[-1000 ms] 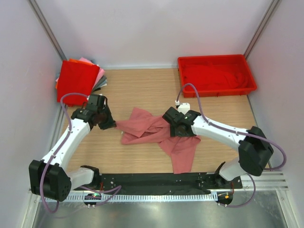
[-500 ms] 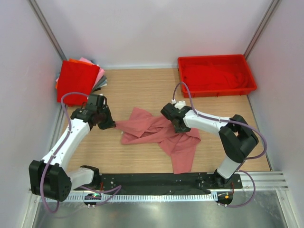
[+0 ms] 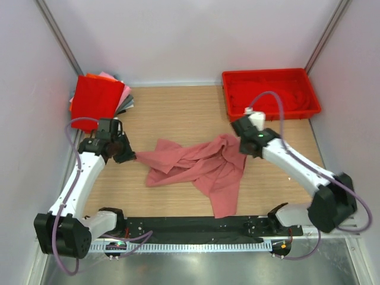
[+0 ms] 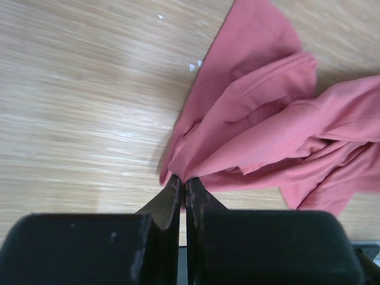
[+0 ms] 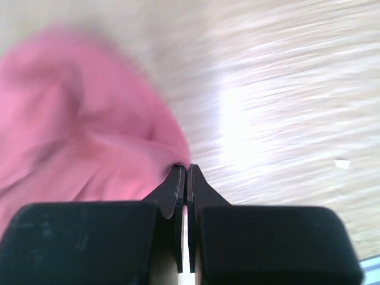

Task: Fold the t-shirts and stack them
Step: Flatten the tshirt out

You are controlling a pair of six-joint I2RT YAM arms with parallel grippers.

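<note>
The crumpled salmon-pink t-shirt (image 3: 196, 169) lies spread across the centre of the wooden surface (image 3: 178, 113). The left end effector (image 3: 129, 157) is clamped on the shirt's edge at 9 o'clock. The right end effector (image 3: 243, 147) pinches a bunched fold at 2 o'clock. A stack of folded t-shirts (image 3: 95, 101) sits at 10 o'clock and a red tray (image 3: 267, 72) at 1 o'clock.

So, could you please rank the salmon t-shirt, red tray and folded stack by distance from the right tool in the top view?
1. Salmon t-shirt, pinched in the right tool, mid-table.
2. Red tray, behind it, back right.
3. Folded stack, back-left corner.
</note>
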